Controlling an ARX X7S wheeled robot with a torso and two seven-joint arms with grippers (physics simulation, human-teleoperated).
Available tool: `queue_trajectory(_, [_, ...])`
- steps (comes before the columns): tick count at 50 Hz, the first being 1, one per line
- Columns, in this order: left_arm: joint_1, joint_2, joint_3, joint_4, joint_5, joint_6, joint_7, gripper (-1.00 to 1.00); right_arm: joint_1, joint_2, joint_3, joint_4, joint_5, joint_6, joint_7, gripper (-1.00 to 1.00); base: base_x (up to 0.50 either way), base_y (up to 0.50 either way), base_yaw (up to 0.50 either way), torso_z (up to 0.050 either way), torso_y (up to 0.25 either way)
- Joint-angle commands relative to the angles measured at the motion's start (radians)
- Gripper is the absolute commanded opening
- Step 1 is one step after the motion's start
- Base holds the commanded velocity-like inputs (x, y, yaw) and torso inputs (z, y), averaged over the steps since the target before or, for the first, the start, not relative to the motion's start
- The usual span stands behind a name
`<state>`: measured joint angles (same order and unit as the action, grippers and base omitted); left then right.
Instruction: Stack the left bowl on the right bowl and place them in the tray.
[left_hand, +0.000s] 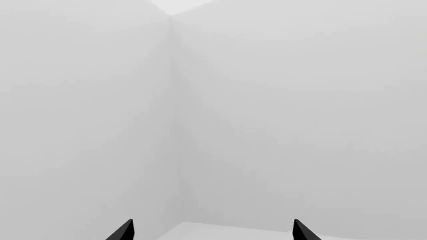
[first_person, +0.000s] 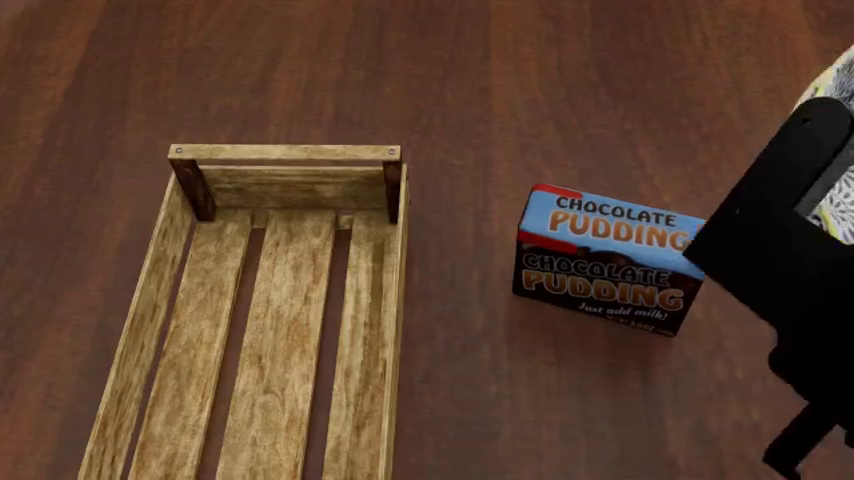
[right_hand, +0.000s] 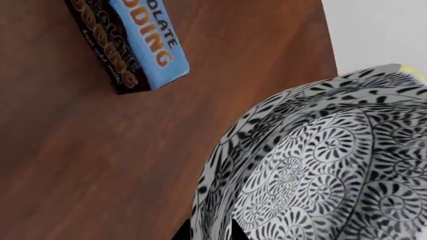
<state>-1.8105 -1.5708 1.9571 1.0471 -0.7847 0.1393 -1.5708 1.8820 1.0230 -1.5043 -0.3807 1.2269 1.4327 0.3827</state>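
Head view | tray: light slatted wood, dark posts | left jaws apart | right jaws: cannot tell

Even soft light, sharp renders (faint shadows)

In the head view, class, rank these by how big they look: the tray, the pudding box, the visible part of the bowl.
1. Tray
2. Pudding box
3. Bowl, though it is mostly hidden, so its full size is unsure.
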Motion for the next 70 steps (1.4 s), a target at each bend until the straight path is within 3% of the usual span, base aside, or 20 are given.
queue_trajectory(1, [0.003,0.000,-0.010,0.000,-0.002,-0.003,0.000,1.00,0.170,-0.172,-0.083,0.077,-0.230,-0.026,-0.241,-1.00,0.00,0.00,0.00,0.000,0.000])
queue_trajectory(11, [0.006,0.000,-0.020,0.000,-0.007,-0.001,0.000,1.00,0.243,-0.277,-0.166,0.164,-0.369,-0.169,-0.400,-1.00,0.00,0.00,0.00,0.000,0.001])
queue_trajectory(40, [0.031,0.000,-0.027,0.000,0.014,0.010,0.000,1.00,0.244,-0.580,-0.272,0.355,-0.612,-0.630,-0.711,-1.00,0.00,0.00,0.00,0.000,0.001])
queue_trajectory(51, [0.035,0.000,-0.035,0.000,0.009,0.013,0.000,1.00,0.252,-0.682,-0.305,0.397,-0.655,-0.698,-0.802,-1.00,0.00,0.00,0.00,0.001,0.001])
queue_trajectory(59, [0.041,0.000,-0.038,0.000,0.004,0.016,0.000,1.00,0.328,-0.666,-0.352,0.407,-0.667,-0.785,-1.001,-1.00,0.00,0.00,0.00,0.000,0.001])
queue_trajectory(70, [0.043,0.000,-0.048,0.000,-0.013,0.016,0.000,1.00,0.318,-0.754,-0.356,0.390,-0.637,-0.751,-1.065,-1.00,0.00,0.00,0.00,0.000,0.001])
